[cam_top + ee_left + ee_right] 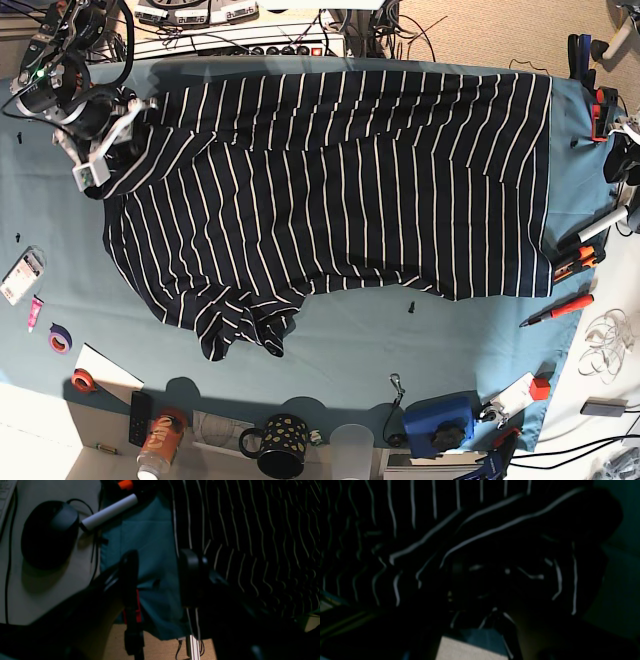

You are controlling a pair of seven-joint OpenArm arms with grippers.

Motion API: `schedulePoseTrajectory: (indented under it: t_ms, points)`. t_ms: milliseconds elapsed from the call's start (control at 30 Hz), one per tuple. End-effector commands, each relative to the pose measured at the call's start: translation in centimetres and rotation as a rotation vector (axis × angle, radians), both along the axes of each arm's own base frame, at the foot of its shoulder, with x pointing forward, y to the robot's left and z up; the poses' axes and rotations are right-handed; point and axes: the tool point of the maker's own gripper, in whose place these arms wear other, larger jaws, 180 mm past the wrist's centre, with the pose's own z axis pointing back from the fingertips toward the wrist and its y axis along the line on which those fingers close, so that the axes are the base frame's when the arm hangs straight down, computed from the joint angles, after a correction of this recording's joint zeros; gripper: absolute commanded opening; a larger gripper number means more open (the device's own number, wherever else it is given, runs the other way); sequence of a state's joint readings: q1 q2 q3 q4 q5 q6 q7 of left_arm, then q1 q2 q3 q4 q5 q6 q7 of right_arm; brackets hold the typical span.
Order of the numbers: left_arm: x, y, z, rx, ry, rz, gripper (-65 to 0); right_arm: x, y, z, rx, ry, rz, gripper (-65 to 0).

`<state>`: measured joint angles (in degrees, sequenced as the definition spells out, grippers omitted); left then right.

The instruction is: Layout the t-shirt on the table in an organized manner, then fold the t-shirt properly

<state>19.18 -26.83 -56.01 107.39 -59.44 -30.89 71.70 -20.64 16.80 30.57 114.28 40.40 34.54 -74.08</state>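
Your left end effector (157, 577) hangs with its fingers parted and nothing between them, while your right end effector (105, 160) is too dark to read.

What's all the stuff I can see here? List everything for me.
t-shirt: one, navy with white stripes, spread across the table
table: one, teal cloth
mug: one, black dotted, near edge
can: one, orange, near edge
tape rolls: two, purple and red, near edge
blue box: one, near edge
red pen: one, beside the shirt hem
mouse: one, black, off the table
right gripper: at a sleeve
left gripper: open, over bare cloth
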Motion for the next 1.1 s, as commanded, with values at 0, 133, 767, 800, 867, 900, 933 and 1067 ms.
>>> schedulePoseTrajectory:
  t_ms: [0,133,767,800,867,900,933,1067]
  points:
    - [0.6,0.2,1.4,0.018,-0.046,-0.01,-38.0,1.2,0.0,1.4,-0.001,-0.058,0.003,-46.9]
    - [0.6,0.3,1.4,0.018,-0.045,-0.01,-38.0,3.0,-0.3,2.6,0.008,-0.104,-0.029,-46.9]
    - [0.6,0.3,1.4,0.018,-0.046,-0.011,-38.0,10.0,5.5,3.9,-0.081,-0.2,0.124,-46.9]
    - [0.6,0.3,1.4,0.018,-0.046,-0.01,-38.0,9.6,4.7,4.5,-0.099,-0.206,0.102,-46.9]
    - [0.6,0.3,1.4,0.018,-0.046,-0.011,-38.0,8.4,2.7,5.2,-0.13,-0.216,0.044,-47.0]
    - [0.6,0.3,1.4,0.018,-0.047,-0.01,-38.0,7.6,1.7,5.5,-0.142,-0.216,0.014,-47.0]
    - [0.7,0.3,1.5,0.018,-0.052,-0.01,-38.0,6.6,0.7,5.6,-0.15,-0.207,-0.015,-47.0]
    - [1.2,0.3,2.1,0.014,-0.095,-0.003,-38.0,3.1,-3.3,5.7,-0.219,-0.151,-0.099,-64.7]
